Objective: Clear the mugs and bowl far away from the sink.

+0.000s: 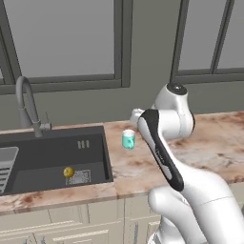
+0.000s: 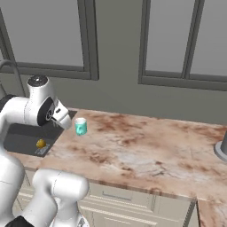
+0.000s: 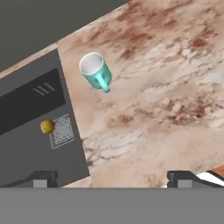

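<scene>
The teal mug point(image 3: 96, 71) stands upright on the brown and white stone counter point(image 3: 166, 87), just beside the right edge of the dark sink point(image 3: 30, 131). In the hand view you can see its white inside, and its handle points away from the sink. The jaws point(image 3: 111, 178) are wide apart and hold nothing. Their two dark tips show at the bottom of the hand view, one over the sink's corner and one over the counter. The mug is well apart from them, farther up in that view and a bit toward the sink-side tip.

A small yellow ball point(image 1: 68, 172) sits down inside the sink, near the drain. A curved grey faucet point(image 1: 27, 106) rises behind the sink. A ribbed grey rack point(image 1: 5, 164) lies at the sink's left end.
</scene>
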### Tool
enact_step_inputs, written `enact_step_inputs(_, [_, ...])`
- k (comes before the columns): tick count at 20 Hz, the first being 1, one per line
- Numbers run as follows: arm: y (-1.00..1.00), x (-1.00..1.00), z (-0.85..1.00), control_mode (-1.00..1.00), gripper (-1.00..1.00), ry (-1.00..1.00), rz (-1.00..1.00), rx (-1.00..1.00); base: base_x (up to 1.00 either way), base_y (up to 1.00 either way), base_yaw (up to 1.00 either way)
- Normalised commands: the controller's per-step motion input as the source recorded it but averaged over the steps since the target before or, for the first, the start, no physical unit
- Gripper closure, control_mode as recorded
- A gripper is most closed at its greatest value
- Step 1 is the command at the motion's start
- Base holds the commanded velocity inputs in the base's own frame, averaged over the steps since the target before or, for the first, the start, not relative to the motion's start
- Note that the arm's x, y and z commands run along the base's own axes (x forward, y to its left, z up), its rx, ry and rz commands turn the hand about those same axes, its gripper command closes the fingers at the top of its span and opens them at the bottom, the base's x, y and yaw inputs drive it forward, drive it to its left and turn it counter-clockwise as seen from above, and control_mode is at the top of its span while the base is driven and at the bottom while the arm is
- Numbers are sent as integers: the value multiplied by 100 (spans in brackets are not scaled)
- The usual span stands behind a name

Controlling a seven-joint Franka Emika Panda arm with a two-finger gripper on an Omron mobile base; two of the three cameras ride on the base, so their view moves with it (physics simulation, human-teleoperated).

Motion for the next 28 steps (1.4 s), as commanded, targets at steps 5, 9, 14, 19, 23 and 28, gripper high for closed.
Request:
enact_step_inputs(5, [0,32,-42,-100,-100,0,14,-5,0,0,0])
enact_step_inputs(9, [0,42,-32,-100,-100,0,15,0,0,0,0])
enact_step_inputs(14, [0,46,-25,-100,-100,0,14,0,0,0,0])
enact_step_inputs(19, [0,38,-26,-100,-100,0,9,-3,0,0,0])
enact_step_inputs(23, [0,18,-28,-100,-100,0,0,-7,0,0,0])
enact_step_inputs(28, [0,22,-23,-100,-100,0,0,-9,0,0,0])
